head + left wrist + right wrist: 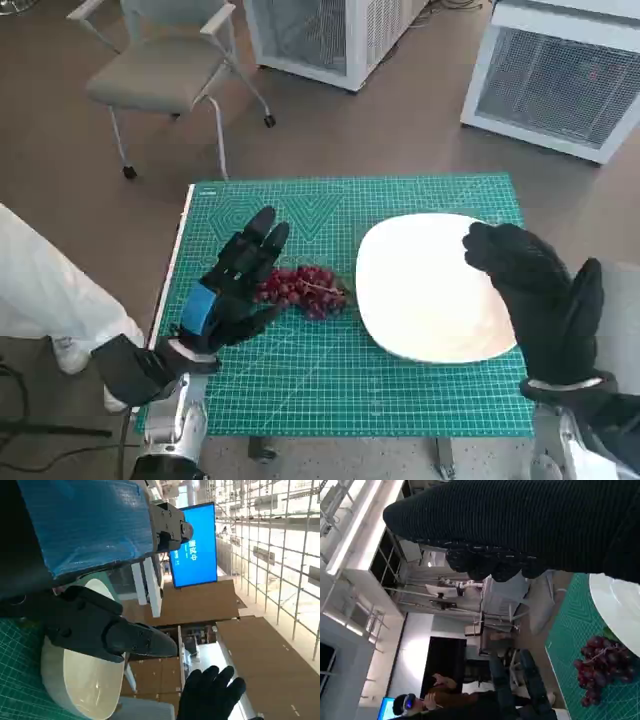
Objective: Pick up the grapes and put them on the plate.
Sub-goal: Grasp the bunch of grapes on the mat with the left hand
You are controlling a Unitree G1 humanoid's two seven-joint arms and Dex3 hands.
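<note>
Grapes [303,288] are lying on the green mat [330,390], long axis running toward the plate [425,290] (just beside its rim). I am spreading my left hand [232,285] over them, gripping nothing; my right hand [535,290] is hovering above the plate, empty.

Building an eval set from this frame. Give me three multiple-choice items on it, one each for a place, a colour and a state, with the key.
1. Where do the grapes lie?
A. on the plate
B. on the mat, between the left hand and the plate
C. on the floor

2. What colour is the mat?
A. green
B. red
C. grey

3. What does the plate hold?
A. the grapes
B. a cup
C. nothing visible

Key: 1 B, the bunch sits on the mat beside the left hand, short of the plate's rim. 2 A, the gridded mat is green. 3 C, the plate's white surface shows bare, with the right hand over its far edge.
</note>
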